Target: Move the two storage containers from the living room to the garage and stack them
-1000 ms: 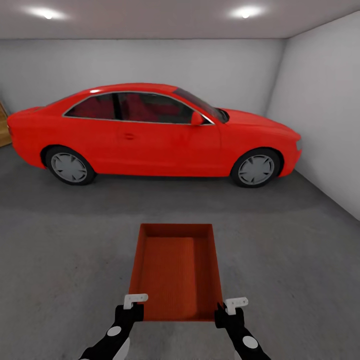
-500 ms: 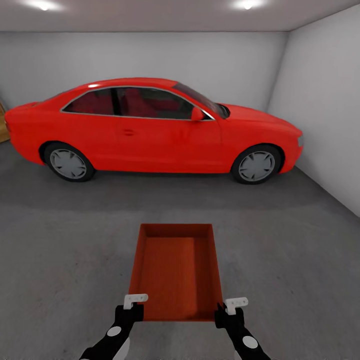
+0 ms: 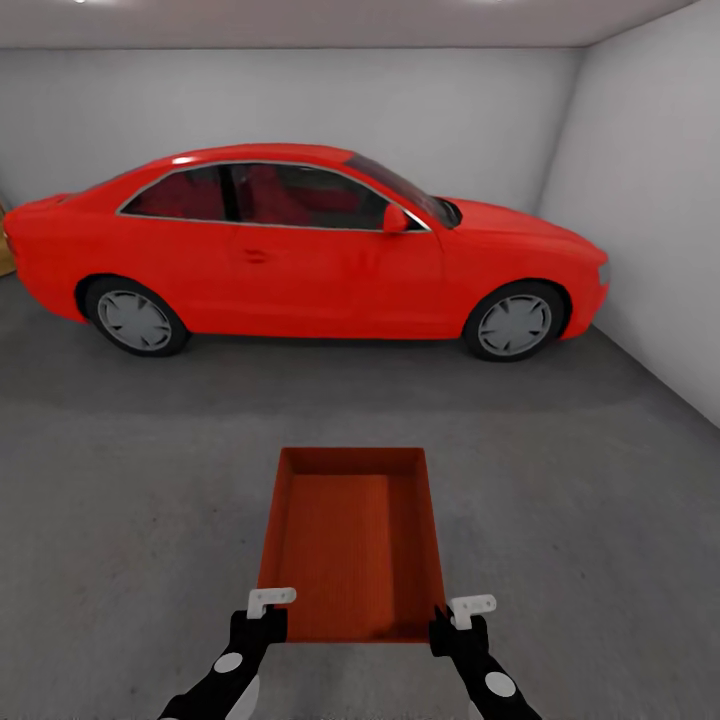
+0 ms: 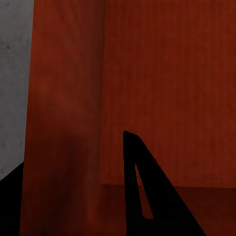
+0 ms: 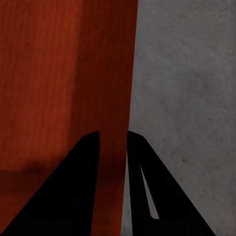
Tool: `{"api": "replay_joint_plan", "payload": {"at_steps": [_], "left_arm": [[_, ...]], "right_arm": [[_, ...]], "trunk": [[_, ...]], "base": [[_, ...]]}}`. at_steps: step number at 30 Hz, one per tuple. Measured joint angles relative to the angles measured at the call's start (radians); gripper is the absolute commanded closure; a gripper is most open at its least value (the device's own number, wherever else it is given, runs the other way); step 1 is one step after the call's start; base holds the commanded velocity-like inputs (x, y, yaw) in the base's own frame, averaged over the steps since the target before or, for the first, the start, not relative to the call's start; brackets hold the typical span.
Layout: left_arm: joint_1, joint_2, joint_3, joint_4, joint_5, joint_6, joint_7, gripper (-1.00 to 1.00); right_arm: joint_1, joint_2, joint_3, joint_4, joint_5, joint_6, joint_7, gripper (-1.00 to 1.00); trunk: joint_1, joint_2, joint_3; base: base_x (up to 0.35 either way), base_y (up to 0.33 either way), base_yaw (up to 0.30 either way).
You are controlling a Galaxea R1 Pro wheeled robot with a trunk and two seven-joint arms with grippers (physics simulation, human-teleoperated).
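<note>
At the far left edge of the head view a sliver of a wooden door [image 3: 6,255] is seen against the white-grey wall [image 3: 300,100] of the garage. Across the upper half of that frame a red car [image 3: 300,250] is parked side-on, its nose toward the right wall. The dark grey concrete floor [image 3: 120,500] fills the lower half. In the lower centre an orange-red storage container [image 3: 350,540] is carried open side up, its long axis running away from the camera, with the floor visible around it on all sides. At its near left corner the left gripper [image 3: 262,612] is placed; in the left wrist view one dark finger [image 4: 147,196] is seen inside the box and the other at the frame's lower left corner outside the wall, so the side wall is straddled, though whether it is actually pinched cannot be told. At the near right corner the right gripper [image 3: 462,618] is seen; in the right wrist view its two fingers [image 5: 83,187] are closed onto the thin container wall [image 5: 115,98], one on each face.
</note>
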Motion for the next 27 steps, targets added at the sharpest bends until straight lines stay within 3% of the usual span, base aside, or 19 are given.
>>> {"api": "replay_joint_plan", "payload": {"at_steps": [4, 27], "left_arm": [[0.0, 0.0, 0.0, 0.0, 0.0, 0.0, 0.0, 1.0], [0.0, 0.0, 0.0, 0.0, -0.001, 0.001, 0.0, 1.0]], "right_arm": [[0.0, 0.0, 0.0, 0.0, 0.0, 0.0, 0.0, 1.0], [0.0, 0.0, 0.0, 0.0, -0.001, 0.0, 0.0, 1.0]], "trunk": [[0.0, 0.0, -0.006], [0.088, -0.161, -0.116]], "base": [[0.0, 0.0, 0.0], [0.0, 0.0, 0.0]]}}
